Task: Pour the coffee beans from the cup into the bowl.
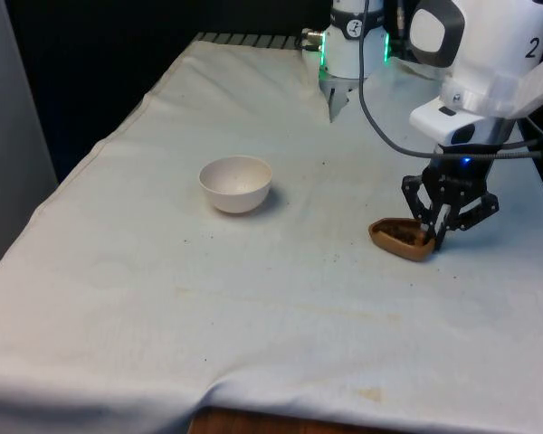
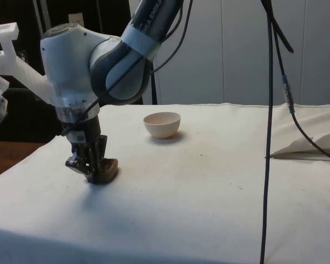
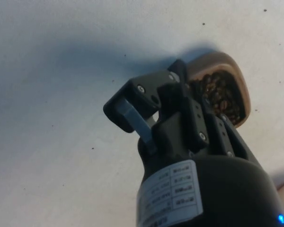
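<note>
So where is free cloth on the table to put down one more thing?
The widest bare cloth lies between the round white bowl and the table's near edge, and between that bowl and the brown wooden cup of coffee beans. It is crowded only at the cup, where the black gripper works.

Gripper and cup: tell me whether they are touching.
Touching. In the wrist view the gripper has one finger inside the cup, over the beans, and the other outside its wall; the front view agrees.
</note>
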`<state>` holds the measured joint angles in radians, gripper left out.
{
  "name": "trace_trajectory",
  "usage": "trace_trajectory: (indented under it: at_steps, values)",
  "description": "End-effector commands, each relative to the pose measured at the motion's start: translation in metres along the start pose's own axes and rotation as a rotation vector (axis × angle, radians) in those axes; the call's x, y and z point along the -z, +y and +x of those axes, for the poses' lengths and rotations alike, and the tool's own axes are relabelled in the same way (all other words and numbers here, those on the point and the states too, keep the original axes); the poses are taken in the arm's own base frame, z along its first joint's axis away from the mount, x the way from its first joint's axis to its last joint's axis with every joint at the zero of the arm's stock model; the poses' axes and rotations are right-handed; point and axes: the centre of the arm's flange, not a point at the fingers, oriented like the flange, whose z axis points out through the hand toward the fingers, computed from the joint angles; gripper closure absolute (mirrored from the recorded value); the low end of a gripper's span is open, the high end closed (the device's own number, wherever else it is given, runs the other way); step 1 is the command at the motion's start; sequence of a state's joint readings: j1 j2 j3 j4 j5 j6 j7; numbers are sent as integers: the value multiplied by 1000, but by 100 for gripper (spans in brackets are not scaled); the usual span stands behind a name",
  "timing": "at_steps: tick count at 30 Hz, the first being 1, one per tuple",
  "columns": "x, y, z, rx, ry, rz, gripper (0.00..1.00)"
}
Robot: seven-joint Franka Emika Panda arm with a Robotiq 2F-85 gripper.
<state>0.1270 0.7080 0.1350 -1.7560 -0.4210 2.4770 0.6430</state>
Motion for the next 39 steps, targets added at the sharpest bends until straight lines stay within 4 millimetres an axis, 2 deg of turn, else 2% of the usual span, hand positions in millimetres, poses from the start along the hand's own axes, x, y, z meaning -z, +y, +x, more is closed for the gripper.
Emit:
trace_trajectory:
  at_steps: [1,29,39]
  values:
    - [0,1,1,-3,6,0,100]
    - [0,1,0,-1,-1,-1,100]
    - [6,3,3,-6,7,-1,100]
